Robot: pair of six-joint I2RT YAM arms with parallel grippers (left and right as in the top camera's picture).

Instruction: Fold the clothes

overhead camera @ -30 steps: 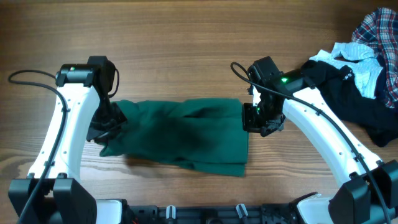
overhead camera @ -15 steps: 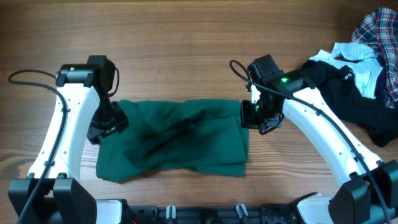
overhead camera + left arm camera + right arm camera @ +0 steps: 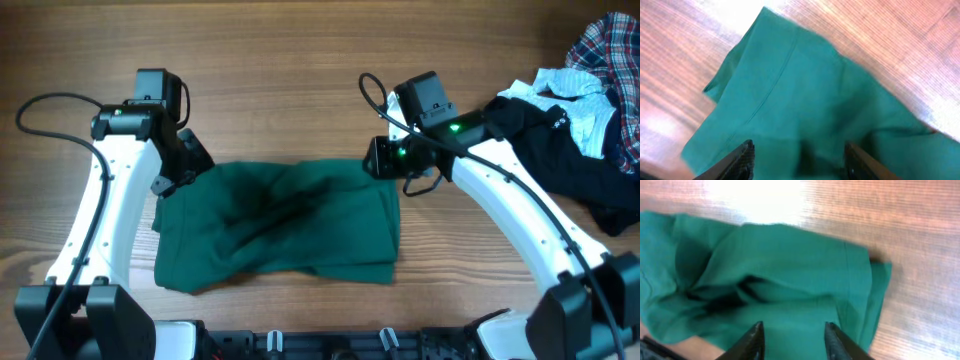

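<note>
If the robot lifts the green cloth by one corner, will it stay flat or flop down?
It would probably flop: the green cloth lies in soft folds and wrinkles, so it looks limp, not stiff. It seems thin at its edges, so likely light. Pushed, it would probably bunch up rather than slide whole across the table.

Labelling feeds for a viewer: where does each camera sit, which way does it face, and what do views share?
Overhead: above the table, facing straight down; left arm and right arm show.
Left wrist: on its arm, facing down past the open left claw.
Right wrist: likewise, past the open right claw.
Shared: all see the green garment.
</note>
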